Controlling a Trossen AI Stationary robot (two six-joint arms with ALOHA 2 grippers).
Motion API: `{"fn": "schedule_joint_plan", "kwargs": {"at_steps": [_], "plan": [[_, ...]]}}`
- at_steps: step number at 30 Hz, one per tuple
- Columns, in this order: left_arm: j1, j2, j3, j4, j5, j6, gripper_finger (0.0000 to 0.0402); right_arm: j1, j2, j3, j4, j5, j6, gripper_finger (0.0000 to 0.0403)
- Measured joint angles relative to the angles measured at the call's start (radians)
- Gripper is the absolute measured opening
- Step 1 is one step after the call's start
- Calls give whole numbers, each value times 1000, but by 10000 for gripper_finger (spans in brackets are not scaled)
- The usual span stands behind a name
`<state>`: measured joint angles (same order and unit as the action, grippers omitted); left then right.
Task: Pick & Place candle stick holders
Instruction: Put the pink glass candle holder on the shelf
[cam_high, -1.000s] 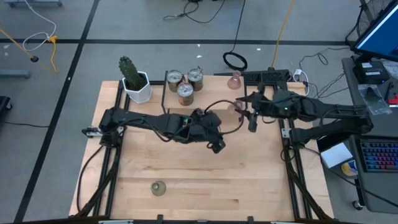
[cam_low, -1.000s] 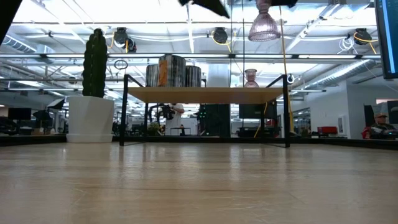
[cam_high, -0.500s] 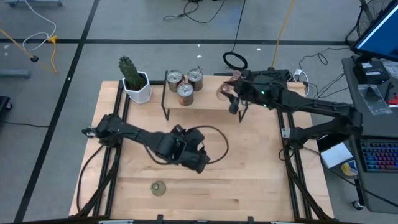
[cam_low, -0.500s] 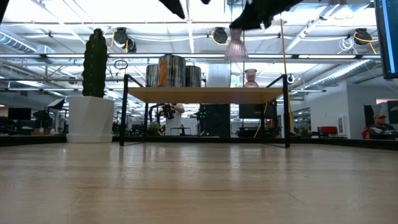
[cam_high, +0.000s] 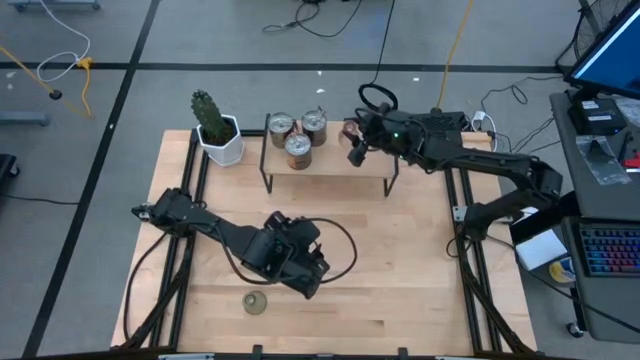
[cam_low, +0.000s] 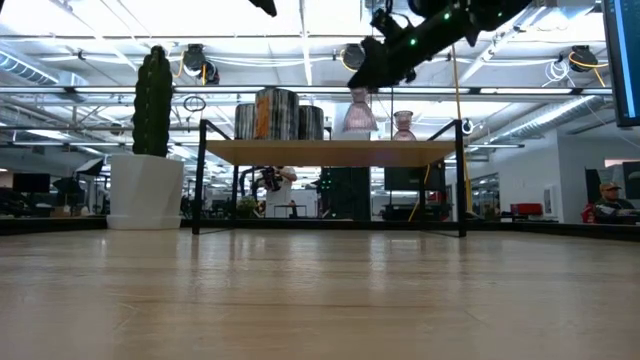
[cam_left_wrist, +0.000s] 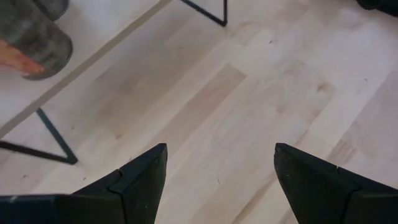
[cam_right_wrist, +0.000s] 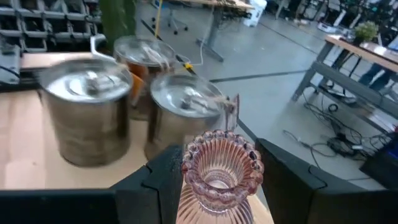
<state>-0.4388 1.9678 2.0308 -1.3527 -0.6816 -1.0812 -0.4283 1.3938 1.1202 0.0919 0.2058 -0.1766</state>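
Observation:
My right gripper (cam_high: 356, 142) is shut on a pink ribbed glass holder (cam_right_wrist: 221, 174) over the right half of the small wooden shelf (cam_high: 330, 160). Three silvery holders (cam_high: 297, 135) stand on the shelf's left half. They also show in the right wrist view (cam_right_wrist: 87, 112). A second pink holder (cam_low: 403, 125) stands on the shelf's right end. An olive-green holder (cam_high: 255, 302) stands on the table near the front edge. My left gripper (cam_left_wrist: 221, 174) is open and empty above the table (cam_high: 420, 260), just up and right of the olive holder. My right gripper pinches the pink holder's narrower end (cam_right_wrist: 208, 202) between its two fingers (cam_right_wrist: 158, 180). It comes slanting down from the table's right. The holder hangs below the fingers with its wide end (cam_low: 359, 122) down, close over the shelf top; I cannot tell whether it touches.
A green cactus in a white pot (cam_high: 215, 130) stands at the table's far left corner, beside the shelf. The shelf rests on thin black legs (cam_left_wrist: 59, 140). Bare wooden table lies between the shelf and the front edge.
My right gripper has carried the pink holder toward the far left, from beside the shelf to over it, and lowered it near the shelf top. My left gripper has moved from the table's middle toward the near edge and the olive holder.

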Motion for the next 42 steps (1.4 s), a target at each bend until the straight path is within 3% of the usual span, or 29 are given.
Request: {"fn": "schedule_joint_plan", "kwargs": {"at_steps": [9,42], "plan": [[-5,0,0,-44,0,-49,292,-56,68,0,32,0,18,171],[-15,0,0,-46,-1,-46,292,-96,68,-48,74,-27,97,172]]}}
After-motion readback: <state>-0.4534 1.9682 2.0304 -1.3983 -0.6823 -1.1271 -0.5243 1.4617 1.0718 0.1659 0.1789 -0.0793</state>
